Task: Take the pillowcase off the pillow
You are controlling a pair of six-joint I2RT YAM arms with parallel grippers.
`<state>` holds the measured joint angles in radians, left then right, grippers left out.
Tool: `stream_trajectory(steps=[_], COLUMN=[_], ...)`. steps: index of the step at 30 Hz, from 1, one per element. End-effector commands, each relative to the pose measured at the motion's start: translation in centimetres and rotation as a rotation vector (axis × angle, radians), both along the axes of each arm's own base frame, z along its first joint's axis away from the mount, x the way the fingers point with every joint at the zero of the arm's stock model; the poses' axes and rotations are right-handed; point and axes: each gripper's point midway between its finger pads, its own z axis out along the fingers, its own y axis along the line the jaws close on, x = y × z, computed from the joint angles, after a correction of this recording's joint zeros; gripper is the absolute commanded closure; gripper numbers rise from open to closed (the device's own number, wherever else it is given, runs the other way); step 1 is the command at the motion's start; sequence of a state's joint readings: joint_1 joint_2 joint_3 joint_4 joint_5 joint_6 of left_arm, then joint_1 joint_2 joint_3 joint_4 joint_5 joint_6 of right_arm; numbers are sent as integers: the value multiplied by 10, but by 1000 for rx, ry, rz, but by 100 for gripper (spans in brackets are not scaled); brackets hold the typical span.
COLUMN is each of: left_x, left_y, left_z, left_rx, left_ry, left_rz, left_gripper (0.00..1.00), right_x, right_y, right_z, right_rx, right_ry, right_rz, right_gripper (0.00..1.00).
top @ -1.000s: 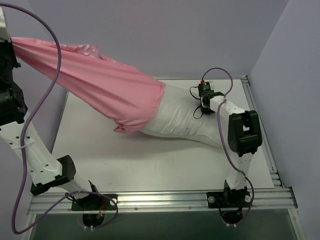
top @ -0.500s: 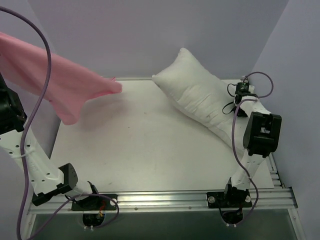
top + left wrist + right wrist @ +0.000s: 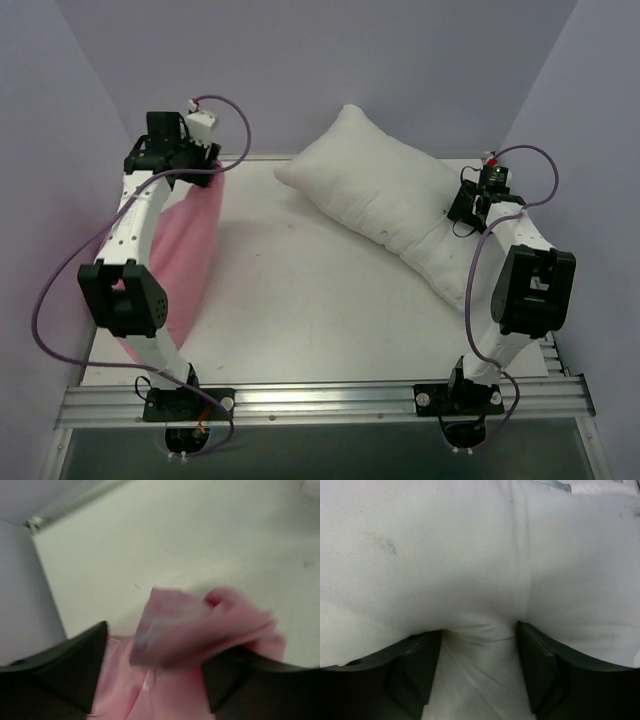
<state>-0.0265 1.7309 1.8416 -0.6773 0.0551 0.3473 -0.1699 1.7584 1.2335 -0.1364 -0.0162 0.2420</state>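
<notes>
The pink pillowcase (image 3: 185, 265) hangs in a loose fold at the table's left edge, under my left gripper (image 3: 203, 163), fully off the pillow. In the left wrist view, blurred pink pillowcase (image 3: 200, 625) fills the gap of the left gripper (image 3: 155, 655), whose jaws stand apart. The white pillow (image 3: 385, 205) lies bare, slanting from back centre to the right side. My right gripper (image 3: 468, 205) sits at its right end. Up close, the right gripper (image 3: 479, 650) has its jaws apart with a creased fold of the pillow (image 3: 445, 555) between them.
The white table (image 3: 300, 300) is walled by lilac panels at the back and both sides. A metal rail (image 3: 320, 400) runs along the near edge, holding both arm bases. Purple cables loop around each arm.
The pillowcase came off the pillow and swung left. My left arm then dropped from high at the left to the table's back left. Both grippers' jaws have widened. The pillow shifted toward the back right.
</notes>
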Motion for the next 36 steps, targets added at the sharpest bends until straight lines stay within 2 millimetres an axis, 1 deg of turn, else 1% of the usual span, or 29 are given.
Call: stream_trajectory(steps=[1, 2, 3, 4, 5, 6, 7, 8, 9, 10, 11, 12, 13, 14, 15, 16, 17, 18, 19, 20, 21, 22, 24, 25, 28, 30, 32, 34, 36], left_x=[-14, -22, -27, -30, -39, -43, -49, -59, -73, -83, -106, -119, -139, -153, -174, -192, -205, -225, -241, -253, -269, -282, -300, -313, -329, -335, -340, -338, -336], left_y=[-14, -14, -16, -16, -13, -11, -10, -10, -10, -10, -10, -9, -6, -1, 4, 7, 19, 25, 30, 38, 41, 44, 51, 52, 85, 91, 90, 95, 95], left_z=[-55, -83, -92, -98, -102, -101, -100, -83, -91, -87, -83, -83, -68, -71, -91, -82, -85, -108, -102, -105, -122, -116, -123, -133, -141, -145, -154, -156, -157], left_rx=[48, 66, 69, 69, 62, 64, 64, 58, 58, 59, 60, 68, 87, 109, 129, 144, 189, 210, 218, 238, 245, 239, 231, 224, 258, 259, 253, 258, 259], left_ry=[198, 314, 359, 385, 412, 411, 411, 375, 400, 397, 395, 399, 364, 370, 426, 389, 393, 447, 405, 401, 435, 380, 363, 371, 358, 357, 373, 359, 361], left_rz=[-71, -84, -92, -88, -63, -45, -36, -40, -48, -53, -73, -84, -100, -94, -92, -95, -53, -40, -11, 26, 36, 58, 92, 103, 282, 322, 321, 345, 343], left_gripper=[6, 6, 6, 6, 6, 6, 6, 6, 6, 6, 6, 6, 6, 6, 6, 6, 6, 6, 6, 6, 6, 6, 6, 6, 6, 6, 6, 6, 6], right_x=[-33, -30, -31, -32, -31, -31, -31, -34, -34, -37, -42, -44, -50, -54, -60, -68, -73, -81, -89, -95, -105, -115, -127, -139, -158, -163, -165, -164, -165], right_y=[23, 22, 24, 21, 22, 27, 29, 30, 37, 39, 40, 44, 47, 55, 62, 66, 70, 73, 76, 79, 81, 81, 86, 89, 99, 102, 113, 115, 119], right_z=[-1, 16, 22, 29, 43, 50, 57, 71, 79, 85, 99, 104, 116, 120, 119, 125, 125, 118, 120, 118, 106, 107, 101, 97, 91, 91, 103, 106, 102], right_rx=[51, 26, 4, -32, -43, -48, -52, -69, -75, -81, -88, -87, -86, -84, -80, -75, -63, -57, -48, -33, -28, -24, 2, 16, 67, 82, 114, 120, 130], right_ry=[98, 63, 64, 52, 22, 4, -15, -45, -64, -79, -111, -126, -155, -164, -163, -177, -179, -161, -167, -162, -135, -140, -134, -133, -151, -175, -225, -244, -238], right_rz=[10, 5, 5, -15, -18, -12, -17, -24, -11, -13, -22, -15, -8, 12, 29, 39, 50, 55, 63, 73, 77, 78, 86, 97, 134, 138, 192, 204, 222], right_gripper=[34, 30, 19, 15, 13, 10, 3, 2, 2, 2, 1, 1, 1, 1, 0, 0, 0, 0, 0, 0, 0, 0, 0, 0, 0, 0, 0, 0, 0])
